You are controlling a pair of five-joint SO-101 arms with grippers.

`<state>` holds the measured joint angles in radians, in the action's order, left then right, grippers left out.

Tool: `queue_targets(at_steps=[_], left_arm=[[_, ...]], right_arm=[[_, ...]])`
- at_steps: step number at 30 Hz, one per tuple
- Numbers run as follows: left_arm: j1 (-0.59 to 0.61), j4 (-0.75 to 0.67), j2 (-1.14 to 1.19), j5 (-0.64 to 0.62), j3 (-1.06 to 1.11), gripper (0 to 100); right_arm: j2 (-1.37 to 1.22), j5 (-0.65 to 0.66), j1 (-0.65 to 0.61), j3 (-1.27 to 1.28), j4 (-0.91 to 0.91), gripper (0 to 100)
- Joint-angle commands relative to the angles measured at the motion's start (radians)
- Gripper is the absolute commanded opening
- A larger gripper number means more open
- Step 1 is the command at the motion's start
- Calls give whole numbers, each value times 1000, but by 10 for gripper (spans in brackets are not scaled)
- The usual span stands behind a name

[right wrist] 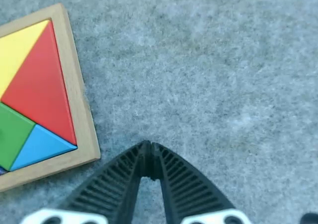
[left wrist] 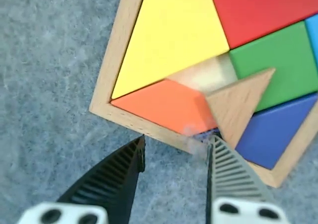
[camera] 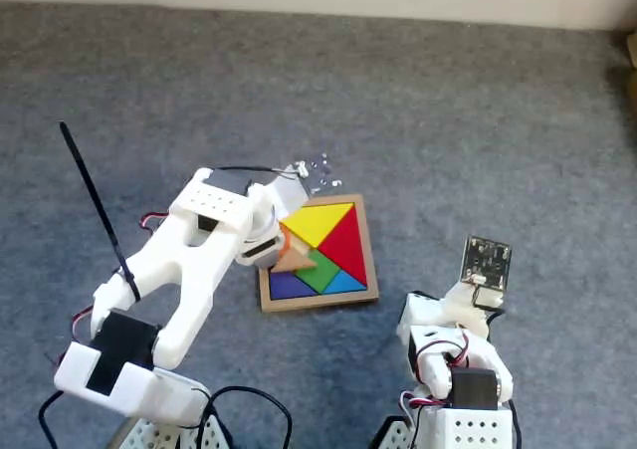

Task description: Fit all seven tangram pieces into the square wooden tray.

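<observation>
The square wooden tray (camera: 318, 303) lies on the carpet between the arms. In it sit a yellow triangle (left wrist: 174, 30), a red triangle (left wrist: 263, 8), a green piece (left wrist: 278, 60), a blue piece (left wrist: 273, 129), an orange piece (left wrist: 164, 105) and a light blue triangle (right wrist: 39, 144). A plain wood triangle (left wrist: 238, 102) rests askew on top, over a bare gap (left wrist: 203, 77) in the tray floor. My left gripper (left wrist: 177, 140) hangs open over the tray's rim (left wrist: 119, 50), one fingertip (left wrist: 216, 147) close to the wood triangle's corner. My right gripper (right wrist: 150, 152) is shut and holds nothing, over carpet beside the tray (right wrist: 74, 70).
Grey carpet surrounds the tray on all sides. A black rod (camera: 95, 200) leans at the left next to the left arm. Small shiny parts of the left wrist's camera board show over the carpet just behind the tray.
</observation>
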<state>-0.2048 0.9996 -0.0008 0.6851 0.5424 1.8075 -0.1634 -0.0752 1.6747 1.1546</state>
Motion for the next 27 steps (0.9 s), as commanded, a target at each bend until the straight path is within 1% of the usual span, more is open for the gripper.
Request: queue_targets(at_steps=[1, 3, 5, 7, 10, 13, 19, 22, 27], left_arm=[[16, 8, -84, -6, -48, 207], [16, 78, -117, -6, -77, 207], [7, 141, -157, -41, -99, 207], [-8, 175, -193, -80, -101, 207], [-36, 207, -213, -87, -81, 207], [-50, 173, -196, -87, -31, 207], [-50, 54, -91, -87, 16, 207], [-39, 15, -19, -89, 1, 207], [31, 12, 67, -89, -105, 207]], right_arm=[[8, -11, 15, 145, -25, 15], [8, -11, 15, 145, -25, 15], [8, -11, 15, 145, -25, 15], [8, -11, 15, 145, -25, 15], [8, -11, 15, 145, -25, 15], [8, -11, 15, 145, -25, 15], [8, -11, 15, 145, -25, 15], [8, -11, 15, 145, -25, 15], [8, -11, 15, 145, -25, 15]])
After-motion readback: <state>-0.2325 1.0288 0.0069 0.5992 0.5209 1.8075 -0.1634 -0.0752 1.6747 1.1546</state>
